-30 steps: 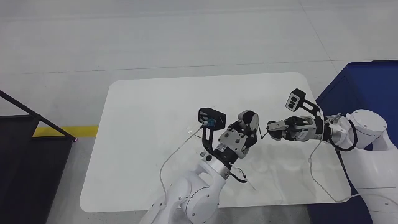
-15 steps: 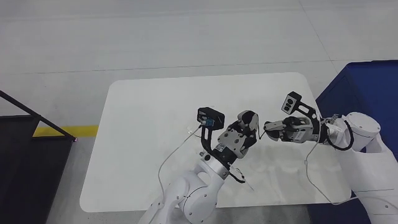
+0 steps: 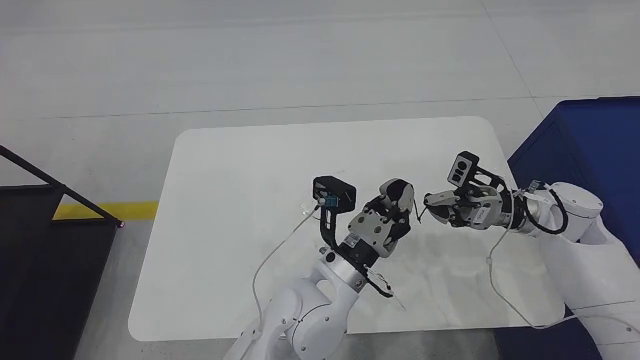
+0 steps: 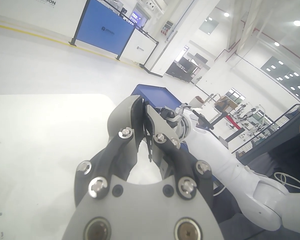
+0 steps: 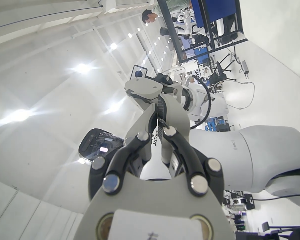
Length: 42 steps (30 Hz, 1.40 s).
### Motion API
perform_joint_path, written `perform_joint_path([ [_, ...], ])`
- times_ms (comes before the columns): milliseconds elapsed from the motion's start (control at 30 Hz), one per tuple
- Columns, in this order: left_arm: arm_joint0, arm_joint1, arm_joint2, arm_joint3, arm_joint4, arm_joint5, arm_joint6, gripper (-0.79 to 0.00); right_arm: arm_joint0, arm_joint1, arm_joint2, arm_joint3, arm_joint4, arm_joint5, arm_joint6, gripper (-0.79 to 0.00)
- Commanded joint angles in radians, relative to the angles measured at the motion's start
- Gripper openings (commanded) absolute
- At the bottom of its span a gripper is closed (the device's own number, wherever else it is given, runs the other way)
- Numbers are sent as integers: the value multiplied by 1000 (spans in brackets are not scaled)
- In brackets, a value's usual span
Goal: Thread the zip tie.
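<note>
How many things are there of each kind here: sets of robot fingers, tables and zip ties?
Sets of fingers: 2, the left gripper and the right gripper, each shut on the zip tie
Black zip tie: 1
White table: 1
Total: 4

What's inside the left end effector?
A thin black zip tie is pinched in the shut left end effector, with one end poking out toward the wrist. The squeezed part is hidden by the fingers.

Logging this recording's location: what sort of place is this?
Probably an industrial robotics hall or lab: blue partition panels, a yellow floor line and high ceiling lights.
</note>
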Motion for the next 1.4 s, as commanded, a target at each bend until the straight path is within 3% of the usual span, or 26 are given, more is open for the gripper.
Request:
perform_joint_path([
  [0, 0, 0, 0, 0, 0, 0, 0, -785, 0, 0, 0, 0, 0, 0, 0, -785],
  [633, 46, 2, -11, 0, -44, -46, 87, -785, -38, -3, 13, -43, 97, 47, -113, -785],
  [1033, 53, 3, -11, 13, -33, -53, 97, -785, -45, -5, 5, -50, 146, 88, -122, -785],
  [1067, 55, 3, -11, 10, -33, -52, 99, -702, -47, -5, 5, -50, 145, 88, -123, -785],
  [1100, 56, 4, -12, 8, -32, -51, 101, -523, -49, -4, 5, -51, 145, 87, -124, -785],
  [1133, 58, 4, -12, 6, -32, -51, 103, -249, -50, -4, 4, -51, 143, 85, -125, -785],
  [1167, 60, 4, -12, 5, -33, -50, 104, -86, -52, -4, 4, -50, 142, 85, -127, -785],
  [1200, 62, 4, -14, 4, -32, -43, 106, 0, -53, -4, 3, -49, 141, 85, -131, -785],
  [1367, 61, 3, -27, -1, -23, 0, 101, 0, -53, -4, 2, -50, 124, 86, -158, -785],
])
